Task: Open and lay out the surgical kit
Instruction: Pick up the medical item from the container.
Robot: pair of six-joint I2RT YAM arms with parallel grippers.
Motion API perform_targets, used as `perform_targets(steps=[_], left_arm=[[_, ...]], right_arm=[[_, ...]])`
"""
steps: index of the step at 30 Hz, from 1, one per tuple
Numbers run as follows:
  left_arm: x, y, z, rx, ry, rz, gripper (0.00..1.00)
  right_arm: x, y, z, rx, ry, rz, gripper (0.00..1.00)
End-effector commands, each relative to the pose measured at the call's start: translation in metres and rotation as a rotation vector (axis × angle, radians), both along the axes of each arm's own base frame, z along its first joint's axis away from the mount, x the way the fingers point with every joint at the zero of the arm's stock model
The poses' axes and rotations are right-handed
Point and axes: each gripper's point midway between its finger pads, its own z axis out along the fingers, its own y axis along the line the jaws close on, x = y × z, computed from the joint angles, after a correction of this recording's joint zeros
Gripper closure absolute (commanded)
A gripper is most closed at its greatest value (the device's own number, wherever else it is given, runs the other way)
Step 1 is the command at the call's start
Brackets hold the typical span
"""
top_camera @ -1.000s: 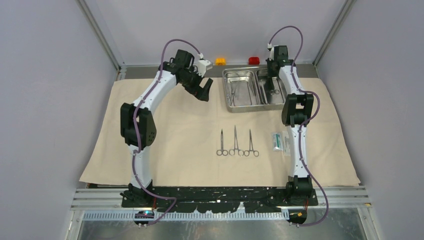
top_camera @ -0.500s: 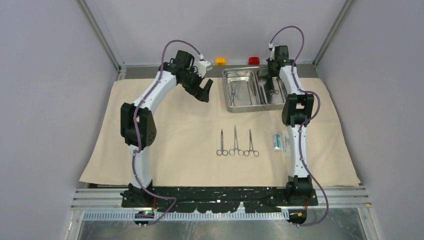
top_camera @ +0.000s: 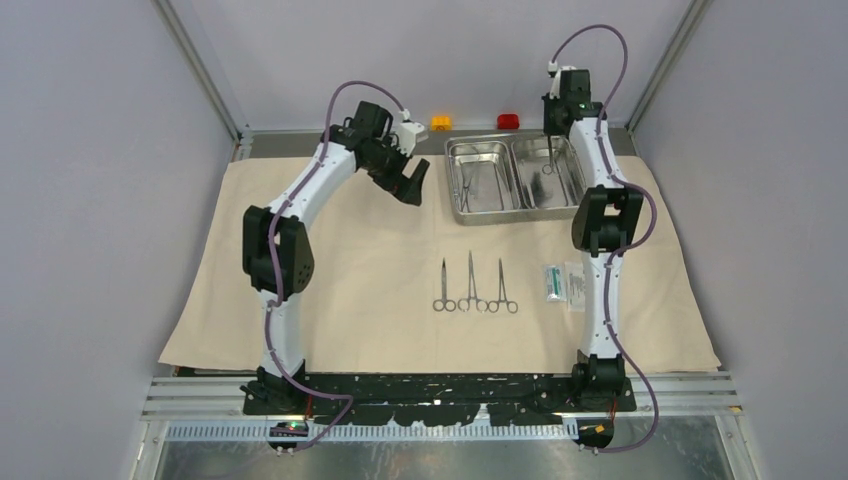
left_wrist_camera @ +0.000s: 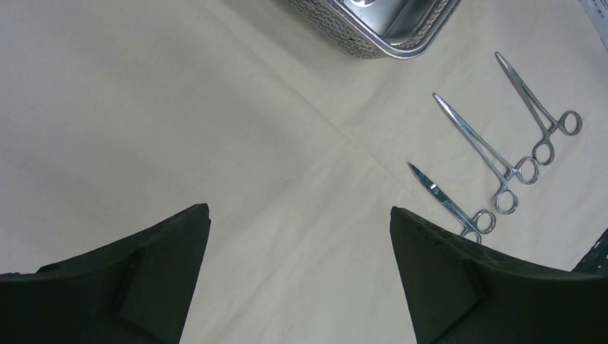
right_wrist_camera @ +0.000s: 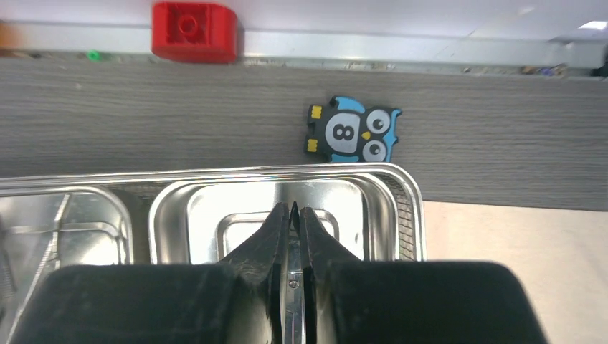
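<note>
Right jaws pinching clamp | lifted higher above tray than before

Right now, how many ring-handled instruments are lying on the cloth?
3, in a row on the beige cloth: left instrument, middle instrument, right instrument. More may lie in the steel tray.

The cloth is beige, the tray silvery, one block perhaps orange.
</note>
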Motion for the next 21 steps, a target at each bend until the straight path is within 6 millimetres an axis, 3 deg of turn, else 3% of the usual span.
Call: perform_targets(steps=[1, 11, 16, 21], left_arm=[[0.002, -0.012, 0.037, -0.062, -0.074, -0.011, 0.00], [-0.002, -0.026, 0.048, -0.090, -0.090, -0.010, 0.00], [0.002, -0.023, 0.052, -0.095, -0.088, 0.064, 0.00], [0.014, -0.004, 0.058, -0.041, -0.146, 0.149, 0.00]], right_arm=[[-0.004, 0.002, 0.086, 0.007, -0.147, 0.002, 1.00], [-0.031, 0.005, 0.110, 0.048, -0.119, -0.034, 1.00], [-0.057, 0.031, 0.118, 0.100, -0.089, -0.056, 1.00], [-0.091, 0.070, 0.114, 0.164, -0.036, -0.061, 1.00]])
